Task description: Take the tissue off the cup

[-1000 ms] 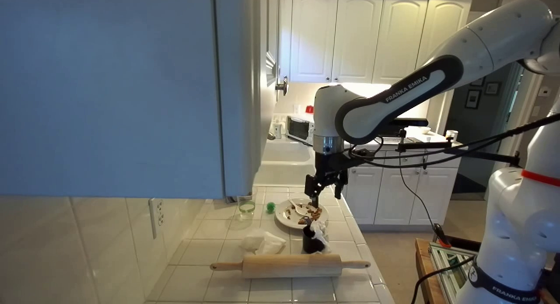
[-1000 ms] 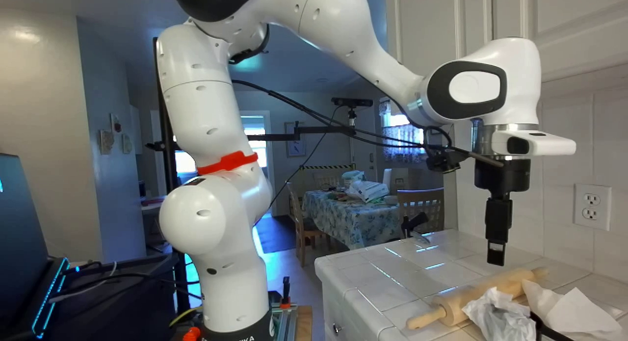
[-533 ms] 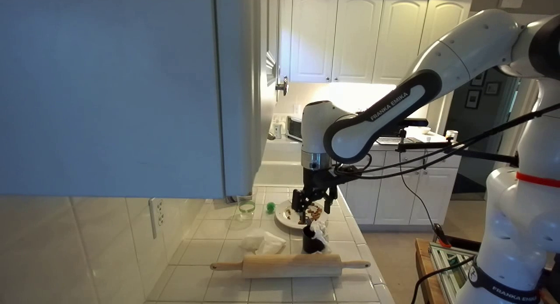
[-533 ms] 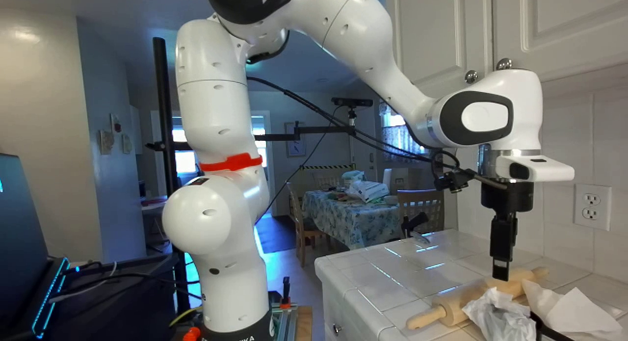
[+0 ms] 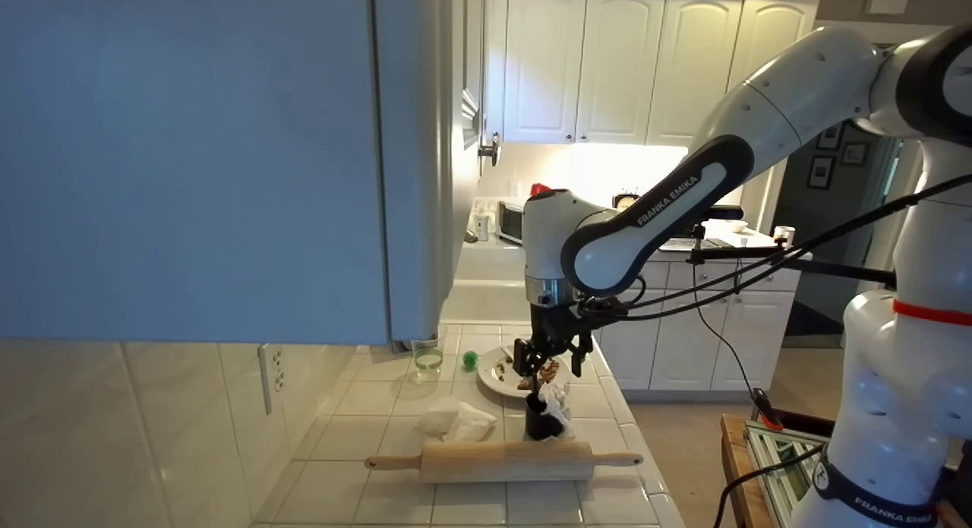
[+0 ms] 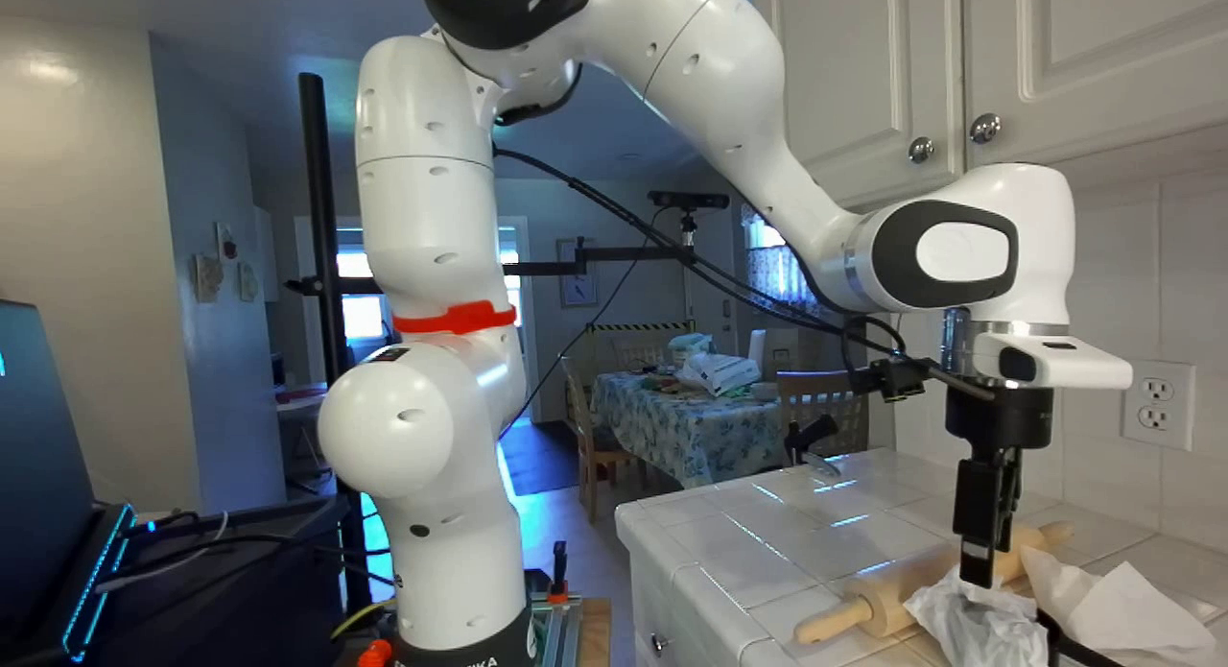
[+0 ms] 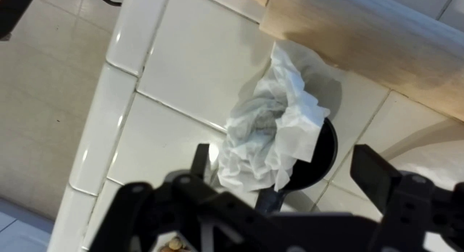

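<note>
Tile edging [image 7: 101,136] runs off to the left of the gripper [image 7: 284,161], whose fingers stand well apart in the wrist view with nothing held. Below the gap between them lies the tissue [image 7: 261,147], draped over most of the mouth of the cup [image 7: 324,147]; the approach seems nearly made, while grasping, lifting and clearing it away remain. Right of the tissue, also beneath the gap, only a dark slice of the cup shows. Whether any fingertip touches the tissue is hard to judge. Farther right, past the gripper, a second white sheet [image 7: 438,161] is cut off.
</note>
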Available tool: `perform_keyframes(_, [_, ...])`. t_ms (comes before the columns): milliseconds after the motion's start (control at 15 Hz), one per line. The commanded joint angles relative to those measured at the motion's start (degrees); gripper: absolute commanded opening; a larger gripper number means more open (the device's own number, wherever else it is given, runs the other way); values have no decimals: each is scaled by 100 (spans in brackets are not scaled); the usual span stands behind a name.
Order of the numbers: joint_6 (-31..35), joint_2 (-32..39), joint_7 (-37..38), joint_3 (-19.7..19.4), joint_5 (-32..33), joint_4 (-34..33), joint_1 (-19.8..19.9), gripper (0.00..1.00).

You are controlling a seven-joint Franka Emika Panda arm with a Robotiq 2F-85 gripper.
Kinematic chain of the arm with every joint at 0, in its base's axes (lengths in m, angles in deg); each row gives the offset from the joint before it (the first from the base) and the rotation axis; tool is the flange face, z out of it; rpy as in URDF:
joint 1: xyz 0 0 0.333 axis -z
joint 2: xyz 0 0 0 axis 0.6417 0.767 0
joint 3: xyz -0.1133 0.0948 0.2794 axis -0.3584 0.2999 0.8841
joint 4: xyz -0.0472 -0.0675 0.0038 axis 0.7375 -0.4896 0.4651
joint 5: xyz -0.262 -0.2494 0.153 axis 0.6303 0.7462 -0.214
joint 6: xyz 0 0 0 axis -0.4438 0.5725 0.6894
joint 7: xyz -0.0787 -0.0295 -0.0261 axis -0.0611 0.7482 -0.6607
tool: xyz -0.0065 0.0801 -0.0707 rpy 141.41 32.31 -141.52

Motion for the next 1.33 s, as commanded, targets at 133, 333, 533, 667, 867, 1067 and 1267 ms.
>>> perform_keyframes(133, [20, 222, 440, -99, 232, -118, -165, 100])
perform_keyframes(333, [148, 303, 649, -110, 354, -133, -216, 100])
perform_keyframes(533, [322, 390, 906, -133, 596, -144, -262, 97])
perform_keyframes(667, [463, 458, 1028, -146, 695, -141, -283, 86])
perform_keyframes(867, [609, 542, 1052, -159, 619, -159, -309, 54])
perform_keyframes(1067, [653, 519, 1013, -190, 520, -165, -315, 31])
perform_keyframes(1267, [593, 408, 993, -230, 486, -176, -301, 9])
